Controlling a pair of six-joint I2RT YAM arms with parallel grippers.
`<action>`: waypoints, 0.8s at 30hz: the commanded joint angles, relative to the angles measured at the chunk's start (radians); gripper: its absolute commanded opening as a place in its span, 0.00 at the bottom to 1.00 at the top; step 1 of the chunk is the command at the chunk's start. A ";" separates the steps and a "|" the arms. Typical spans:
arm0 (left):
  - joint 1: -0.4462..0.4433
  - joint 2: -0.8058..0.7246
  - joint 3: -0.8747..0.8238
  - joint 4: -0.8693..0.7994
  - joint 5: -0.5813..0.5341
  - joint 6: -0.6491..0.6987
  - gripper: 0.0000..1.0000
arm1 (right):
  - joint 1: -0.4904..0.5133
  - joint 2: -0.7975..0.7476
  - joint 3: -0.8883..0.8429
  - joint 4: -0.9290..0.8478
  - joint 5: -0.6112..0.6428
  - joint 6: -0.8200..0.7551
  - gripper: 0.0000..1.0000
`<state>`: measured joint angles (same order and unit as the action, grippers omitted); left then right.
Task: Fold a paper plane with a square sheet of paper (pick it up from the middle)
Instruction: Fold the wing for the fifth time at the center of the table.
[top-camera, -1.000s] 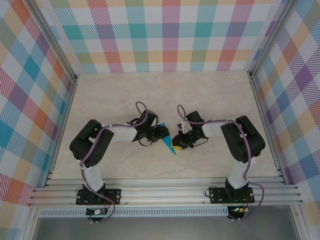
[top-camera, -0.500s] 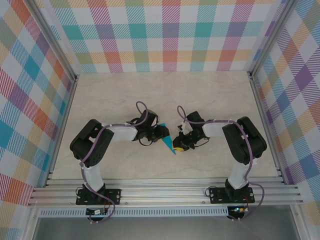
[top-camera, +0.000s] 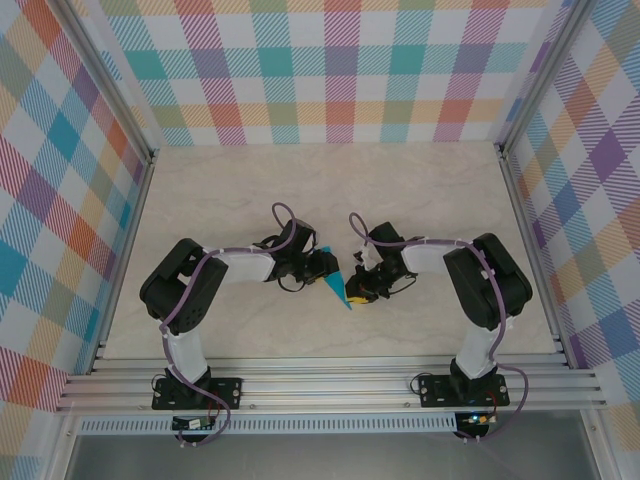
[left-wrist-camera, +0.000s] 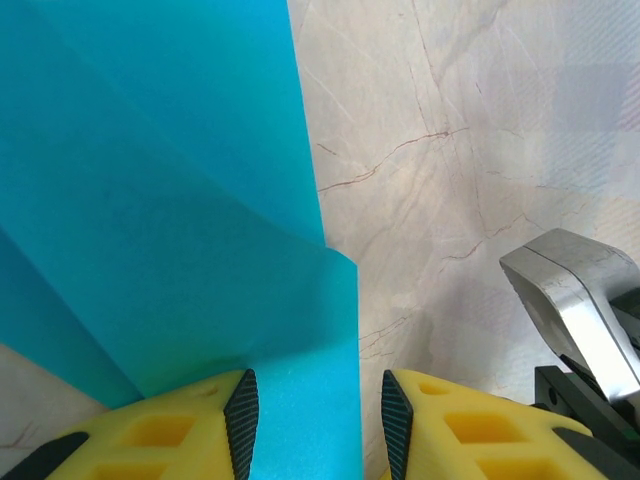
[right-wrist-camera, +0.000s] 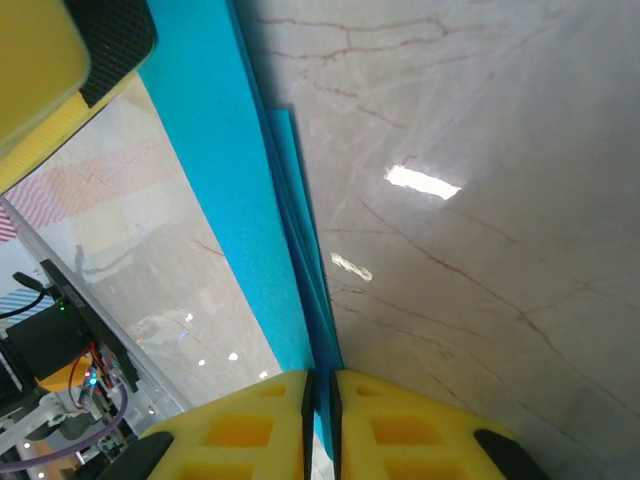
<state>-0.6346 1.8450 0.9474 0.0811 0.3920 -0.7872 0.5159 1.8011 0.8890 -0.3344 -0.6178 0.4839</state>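
Paper (left-wrist-camera: 170, 220) has barely shifted; creasing looks unfinished. Right gripper (right-wrist-camera: 320, 398) stays clenched on it, left gripper (left-wrist-camera: 320, 410) straddles it released.

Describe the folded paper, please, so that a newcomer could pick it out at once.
On the pale marble-patterned table, look at the gap where the two arms meet. There the teal paper is folded into a narrow wedge, pinched by the right end effector. It is the one solid teal thing, set between yellow fingers.
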 joint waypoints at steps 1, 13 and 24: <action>-0.007 0.029 0.009 -0.052 -0.016 0.026 0.40 | 0.005 -0.036 0.014 -0.051 0.041 -0.016 0.17; -0.008 0.031 0.011 -0.054 -0.016 0.026 0.40 | 0.029 -0.027 0.050 -0.072 0.030 -0.038 0.25; -0.008 0.034 0.013 -0.052 -0.012 0.026 0.40 | 0.037 0.020 0.047 -0.105 0.102 -0.039 0.14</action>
<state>-0.6346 1.8465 0.9508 0.0772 0.3923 -0.7872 0.5453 1.7958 0.9314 -0.4011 -0.5442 0.4557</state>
